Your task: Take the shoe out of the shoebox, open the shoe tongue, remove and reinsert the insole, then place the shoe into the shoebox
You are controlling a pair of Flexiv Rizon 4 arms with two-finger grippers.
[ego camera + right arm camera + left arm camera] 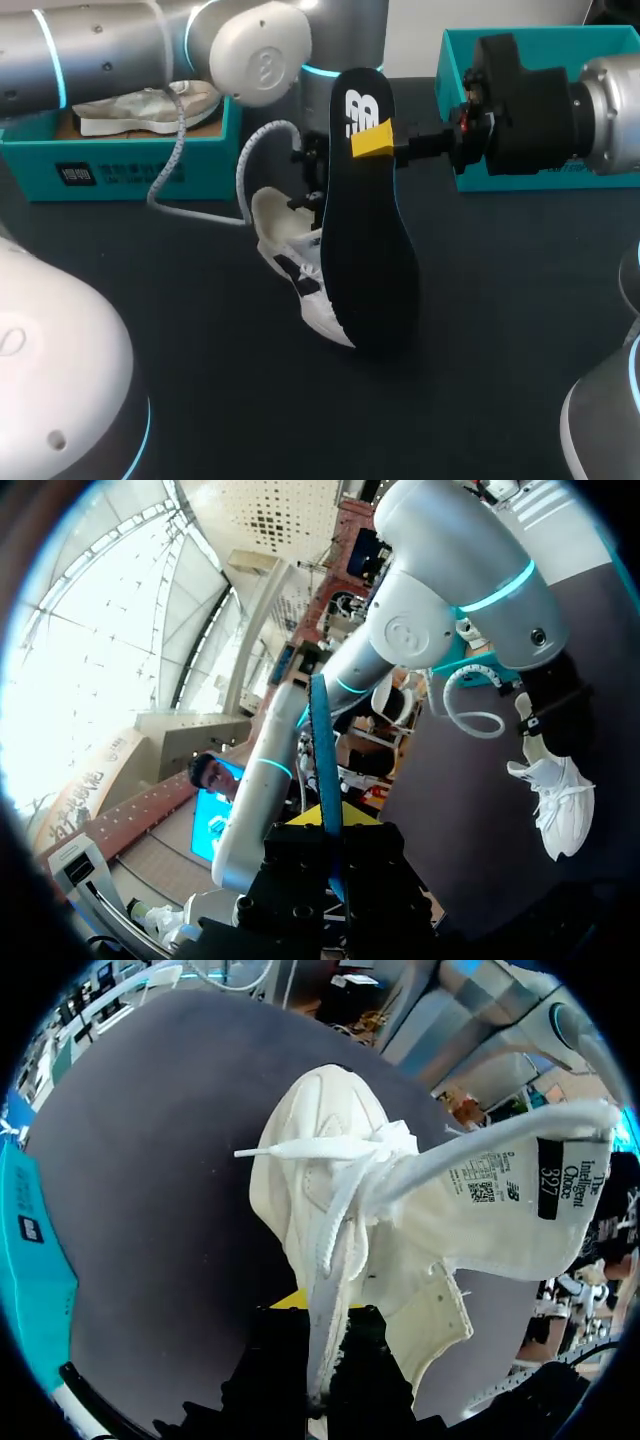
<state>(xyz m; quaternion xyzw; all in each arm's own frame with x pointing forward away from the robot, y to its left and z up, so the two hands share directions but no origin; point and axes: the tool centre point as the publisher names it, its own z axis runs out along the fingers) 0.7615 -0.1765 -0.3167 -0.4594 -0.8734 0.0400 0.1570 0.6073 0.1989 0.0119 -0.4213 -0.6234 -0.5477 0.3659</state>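
Black insole (368, 240) upright over the dark worktop (500, 320), narrower end up, broader end down, just in front of the white shoe (290, 262) and overlapping it in the head view. Pinched near the upper end by the right gripper (375, 140), closed on both faces, with one yellow tip showing on the near face. In the right wrist view, seen edge-on, thin, running straight out from between the two fingers. The lower end hangs clear of the worktop.

White shoe out of the shoebox (120, 165), near the middle of the worktop, tilted, toe pointing away from the left gripper (322, 1348). Clamped by that gripper on the rim of the opening, a dark finger on either side of the eyelet edge, a sliver of yellow behind. Tongue (500, 1195) pulled wide open and folded out to one side, its labelled underside facing the left wrist camera. Laces (330, 1160) loose, draped across the upper.

Teal shoebox at the far left of the worktop, with another pale shoe (150, 108) lying inside, partly hidden by the left arm (100, 50). Second teal box (455, 70) at the far right, behind the right arm (600, 100).
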